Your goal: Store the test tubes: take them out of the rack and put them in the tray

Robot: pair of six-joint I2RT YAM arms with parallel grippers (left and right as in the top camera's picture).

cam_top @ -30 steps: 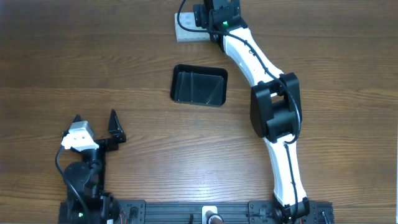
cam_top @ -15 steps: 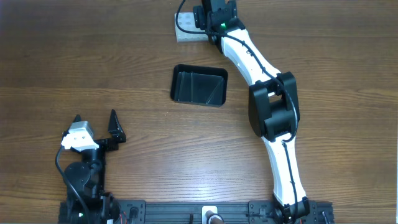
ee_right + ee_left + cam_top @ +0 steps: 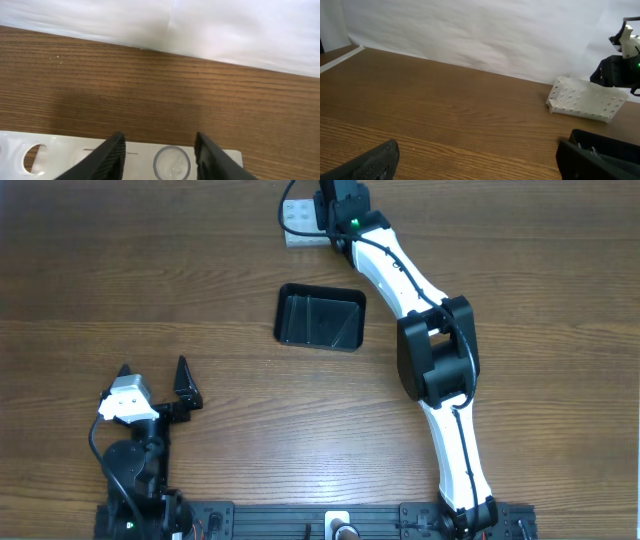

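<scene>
Bright, even light; soft shadow on table beyond rack.

Probably a lab — test-tube rack, white backdrop

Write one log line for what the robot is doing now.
right pincer: open, straddling test tube in rack | left pincer: open, by its base | tray: apart from rack

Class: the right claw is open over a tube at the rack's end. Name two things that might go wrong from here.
1. The right claw straddles the tube, which sits nearer one finger; closing could knock it or let it slip.
2. The rack looks tilted in the left wrist view; pulling the tube up may drag or tip it.
</scene>
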